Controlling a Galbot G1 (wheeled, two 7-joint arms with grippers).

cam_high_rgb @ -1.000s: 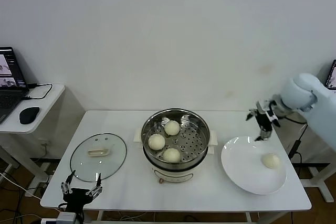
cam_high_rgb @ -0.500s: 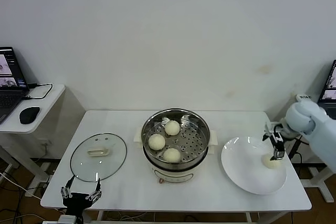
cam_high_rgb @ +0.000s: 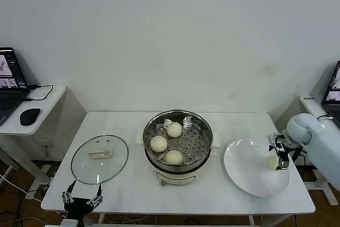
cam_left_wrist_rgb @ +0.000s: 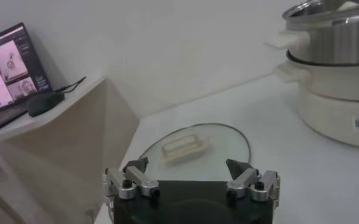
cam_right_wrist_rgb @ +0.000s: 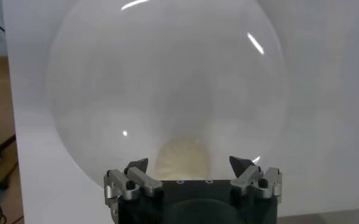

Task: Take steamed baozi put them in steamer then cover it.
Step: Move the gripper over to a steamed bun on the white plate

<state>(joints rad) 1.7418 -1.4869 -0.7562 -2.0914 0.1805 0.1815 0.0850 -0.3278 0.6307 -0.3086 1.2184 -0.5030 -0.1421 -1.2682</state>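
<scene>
Now that the right gripper [cam_high_rgb: 280, 158] has come down from above the far right edge of the surface [cam_high_rgb: 127, 187] to the white plate [cam_high_rgb: 244, 171], it stands directly over the last steamed baozi [cam_high_rgb: 272, 162], fingers spread wide to either side of it and not yet closed on it.

Item, baozi on plate: one, cream-white, seen in the right wrist view [cam_right_wrist_rgb: 182, 159] just ahead of the open fingers; judged ready for grasping.

Item, baozi in steamer [cam_high_rgb: 178, 144]: three, resting apart on the perforated tray. One space remains, so the task looks three-quarters loaded.

Item, cover [cam_high_rgb: 99, 158]: clear glass lid lying flat on the surface, left of the steamer, handle up; not yet fitted.

Item, left gripper [cam_high_rgb: 82, 199]: held raised above the near left edge of the surface, just before the cover, fingers spread, holding nothing.

Item, surroundings: side desk at far left bearing a laptop [cam_high_rgb: 11, 83] and a mouse [cam_high_rgb: 29, 116], well apart from the work.

Obstructions: none seen between plate and steamer; the steamer's raised rim is the only thing the bun must clear.
</scene>
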